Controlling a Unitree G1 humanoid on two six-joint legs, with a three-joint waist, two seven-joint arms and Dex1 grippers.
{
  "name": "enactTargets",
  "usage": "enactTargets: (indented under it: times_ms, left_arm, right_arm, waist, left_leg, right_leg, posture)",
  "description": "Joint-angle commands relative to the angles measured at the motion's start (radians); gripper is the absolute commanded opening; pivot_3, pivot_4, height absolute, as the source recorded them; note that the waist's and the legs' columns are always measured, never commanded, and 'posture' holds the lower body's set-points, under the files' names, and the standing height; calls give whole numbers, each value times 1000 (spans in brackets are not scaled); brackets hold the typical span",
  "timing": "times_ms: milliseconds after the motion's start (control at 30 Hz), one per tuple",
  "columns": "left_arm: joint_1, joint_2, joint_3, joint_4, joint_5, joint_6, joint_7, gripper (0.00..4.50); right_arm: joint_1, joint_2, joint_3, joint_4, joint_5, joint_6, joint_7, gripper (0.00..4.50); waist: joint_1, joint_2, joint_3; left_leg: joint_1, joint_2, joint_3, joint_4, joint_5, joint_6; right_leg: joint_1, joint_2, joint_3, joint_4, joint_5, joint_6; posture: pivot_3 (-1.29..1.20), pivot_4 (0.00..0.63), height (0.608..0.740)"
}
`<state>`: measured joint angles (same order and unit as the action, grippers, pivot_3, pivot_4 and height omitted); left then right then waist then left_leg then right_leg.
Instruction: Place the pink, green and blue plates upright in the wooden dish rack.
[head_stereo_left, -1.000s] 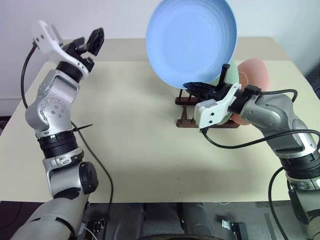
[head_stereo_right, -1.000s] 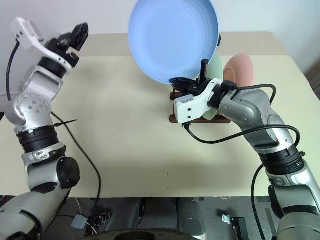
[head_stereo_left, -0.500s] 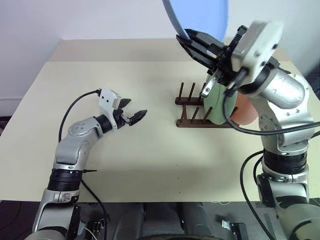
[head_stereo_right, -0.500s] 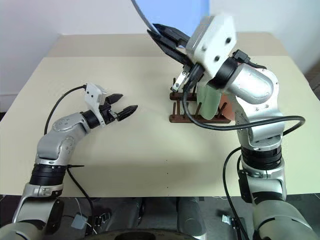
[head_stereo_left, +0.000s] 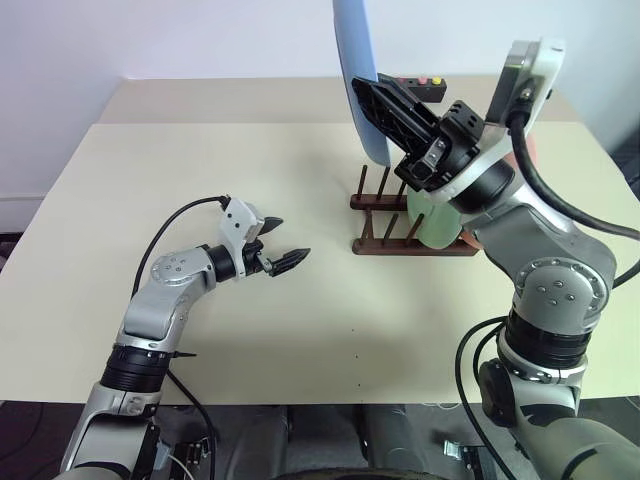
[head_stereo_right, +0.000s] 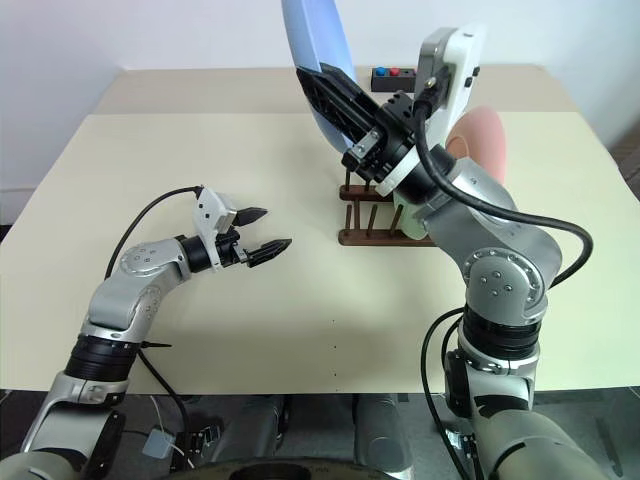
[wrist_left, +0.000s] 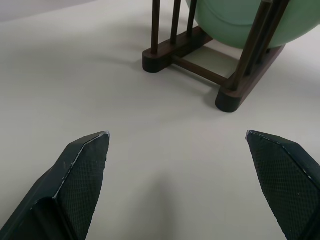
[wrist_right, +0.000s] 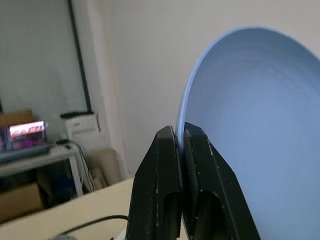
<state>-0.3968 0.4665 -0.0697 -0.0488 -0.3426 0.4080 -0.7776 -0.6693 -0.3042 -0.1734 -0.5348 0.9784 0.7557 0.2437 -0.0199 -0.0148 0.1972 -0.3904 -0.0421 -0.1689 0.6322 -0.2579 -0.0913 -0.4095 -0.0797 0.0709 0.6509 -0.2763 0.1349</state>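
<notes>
**Blue plate held on edge above the rack**

The right gripper (head_stereo_left: 385, 105), black fingers pinched tight on the rim of the smooth, round pale-blue plate (head_stereo_left: 356, 70), holds it edge-on above the small dark brown wooden dish rack (head_stereo_left: 385, 222) of upright pegs near the beige tabletop's (head_stereo_left: 250, 170) far right. A glossy green plate (wrist_left: 235, 22) and a matte pink plate (head_stereo_right: 480, 140) stand in the rack. The left gripper (head_stereo_left: 278, 243) hovers low mid-table, textured fingers (wrist_left: 82, 172) spread wide, empty.

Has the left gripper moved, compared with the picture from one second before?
Yes. The left gripper has come down from high over the table's far left part and now hovers low, nearer the wooden dish rack, jaws open.
</notes>
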Motion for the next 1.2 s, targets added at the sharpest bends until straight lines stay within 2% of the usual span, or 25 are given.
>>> enactTargets:
  times_ms: [33,533,1200]
  left_arm:
    - [-3,-4,-6,-50,1,-7,-5,4477]
    - [-8,-13,-4,-56,3,1,-5,4477]
    - [-10,-13,-3,-64,-8,6,-22,4477]
  right_arm:
    - [26,15,-46,-17,69,-13,-49,0]
    - [142,51,-36,-7,119,-52,-131,0]
    - [195,64,-4,8,143,-57,-131,0]
  waist:
    - [1,0,0]
    - [-1,0,0]
    - [-1,0,0]
  left_leg:
    - [0,0,0,0,0,0]
    - [0,0,0,0,0,0]
    - [0,0,0,0,0,0]
  right_leg:
    - [0,0,0,0,0,0]
    - [0,0,0,0,0,0]
    - [0,0,0,0,0,0]
  posture:
    - [0,150,740]
    - [0,150,740]
    - [0,150,740]
